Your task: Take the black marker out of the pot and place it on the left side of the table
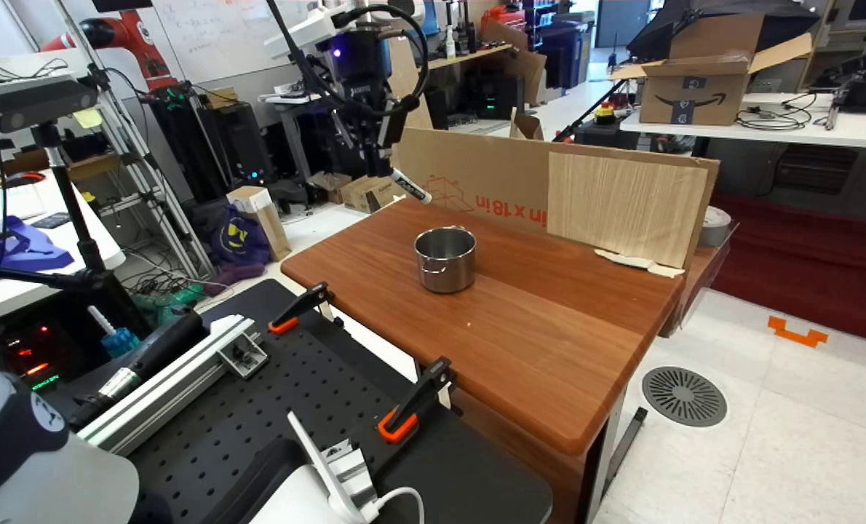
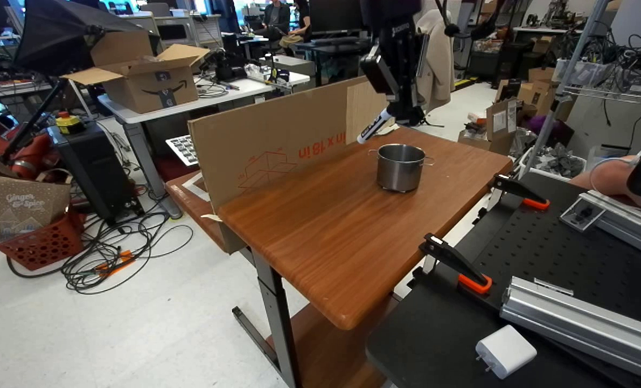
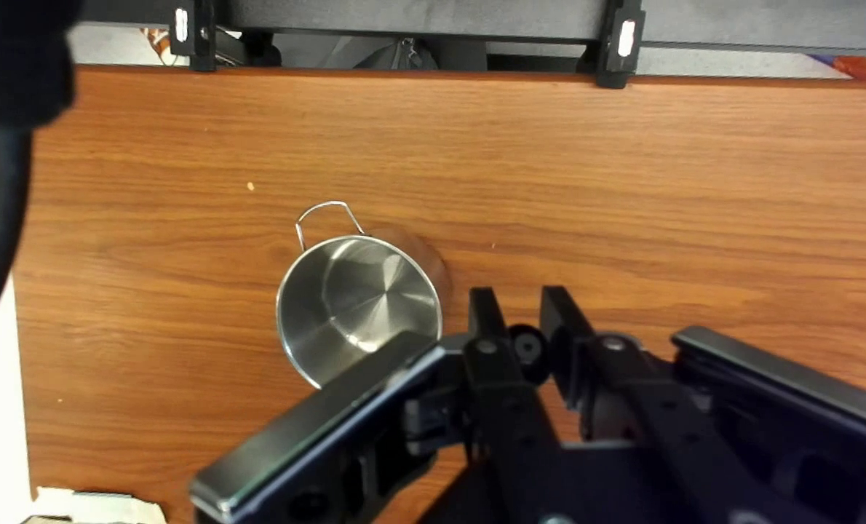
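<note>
Over the table (image 1: 549, 349), the gripper (image 3: 518, 309) grasps the marker (image 1: 411, 187) by its upper end; the marker slants downward, higher than the pot (image 1: 445, 266) and off to its left in both exterior views. The pot stands upright on the table, not touched by either. The lifting looks done and the placing not yet begun, so trouble would most likely come at the set-down. Because the marker is tilted, its free end would probably meet the table first; pressed on, it could swivel or slip between the fingers (image 3: 485, 313). Let go too high, the marker, being round, may bounce and roll across the smooth top, off the near edge toward the black bench (image 1: 353, 393) or against the cardboard (image 1: 491, 167) at the far side. A low swing to the right could catch the pot's rim and tip it, since the pot looks light and nothing holds it. Stopping short would leave the marker near the middle rather than on the left.
</note>
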Robot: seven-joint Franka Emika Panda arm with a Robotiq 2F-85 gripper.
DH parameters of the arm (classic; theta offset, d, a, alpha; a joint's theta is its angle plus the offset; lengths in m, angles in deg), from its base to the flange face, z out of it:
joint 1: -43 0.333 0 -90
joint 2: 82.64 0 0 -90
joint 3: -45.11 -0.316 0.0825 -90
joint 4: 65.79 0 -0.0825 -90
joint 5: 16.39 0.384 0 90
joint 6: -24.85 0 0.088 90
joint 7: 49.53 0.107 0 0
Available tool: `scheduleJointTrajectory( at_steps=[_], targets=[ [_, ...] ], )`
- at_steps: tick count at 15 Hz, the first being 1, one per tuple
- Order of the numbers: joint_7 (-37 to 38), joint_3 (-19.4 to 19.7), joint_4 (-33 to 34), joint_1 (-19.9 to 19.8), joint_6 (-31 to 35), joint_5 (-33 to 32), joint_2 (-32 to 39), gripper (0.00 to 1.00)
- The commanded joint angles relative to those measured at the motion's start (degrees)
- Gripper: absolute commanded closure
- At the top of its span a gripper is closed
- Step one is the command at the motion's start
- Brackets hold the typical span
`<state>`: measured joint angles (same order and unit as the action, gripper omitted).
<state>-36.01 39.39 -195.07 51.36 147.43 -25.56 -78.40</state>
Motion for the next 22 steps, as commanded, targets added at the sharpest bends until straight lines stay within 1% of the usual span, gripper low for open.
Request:
scheduleJointTrajectory(
  at_steps=[1, 4, 8, 12, 18, 22],
  targets=[
    [3.41, -1.41, 0.9, 1.36, 0.96, -3.35, 1.14, 0.95],
    [4.72, -2.39, 2.59, 2.78, 0.98, -4.62, 3.49, 0.95],
    [4.42, -2.6, 5.49, 4.3, 3.11, -4.9, 8.27, 0.95],
    [4.02, -2.14, 8.51, 5.34, 6.86, -4.02, 13.52, 0.95],
    [5.98, -0.98, 9.61, 6.88, 15.8, -3.87, 19.3, 0.95],
    [5.5, -0.75, 10.28, 7.75, 17.9, -2.84, 22.96, 0.95]
  ],
)
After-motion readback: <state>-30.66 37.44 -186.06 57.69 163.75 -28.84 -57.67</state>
